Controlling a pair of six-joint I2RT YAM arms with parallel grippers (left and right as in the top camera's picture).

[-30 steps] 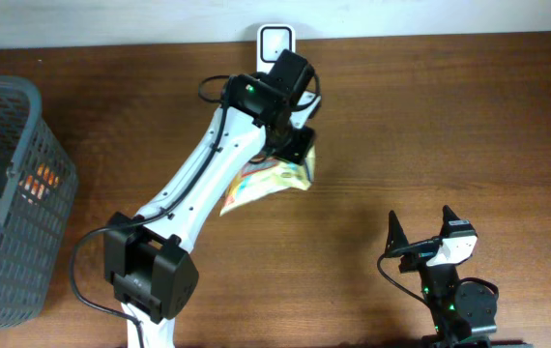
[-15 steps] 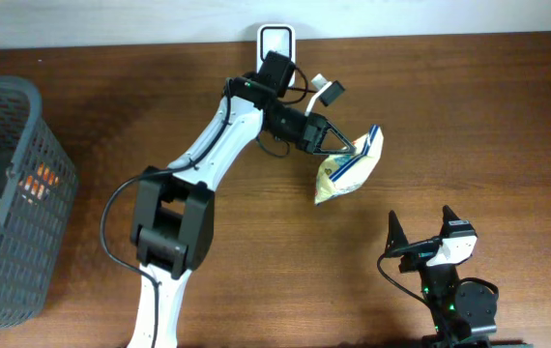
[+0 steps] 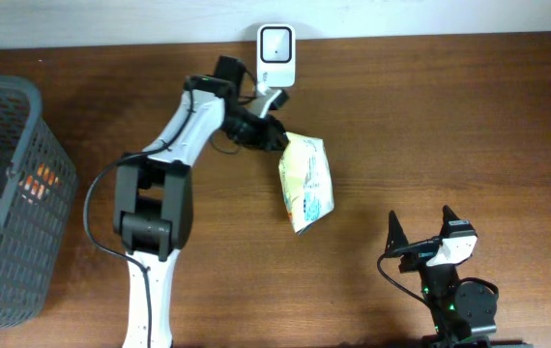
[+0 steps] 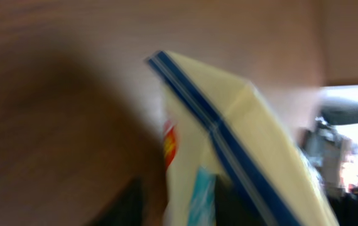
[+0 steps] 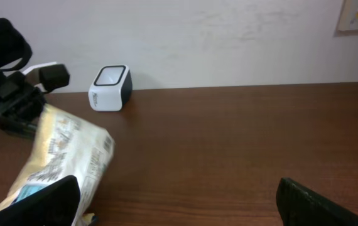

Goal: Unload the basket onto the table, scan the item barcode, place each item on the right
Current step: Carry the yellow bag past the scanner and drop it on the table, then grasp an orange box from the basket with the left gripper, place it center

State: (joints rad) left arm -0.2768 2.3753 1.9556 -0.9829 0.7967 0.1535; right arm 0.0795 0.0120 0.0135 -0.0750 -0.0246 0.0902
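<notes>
You have the snack bag (image 3: 306,184) out over the bench (image 3: 449,116), just in front of the scanner (image 3: 275,43) and a little to its right as the overhead view lays it out. The left claw (image 3: 274,132) sits at the bag's scanner-side corner, between scanner and bag. It is clamped on that corner, as the right wrist view shows, though the overhead view hides the fingertips, and the left wrist view is a blur of the bag's blue-striped seam. The right claw (image 3: 422,235) stands wide open and empty, well away from the scanner on the near side.

By my reading, the bag is being set down away from the scanner but no scan is confirmed. The scanner's window faces out over the bench, and nothing shows a barcode turned toward it. What is left is to let go of the bag and go back to the basket.

The bag's long axis runs almost straight away from the scanner, one end toward it, the other toward the near edge. The end by the scanner looks raised.
</notes>
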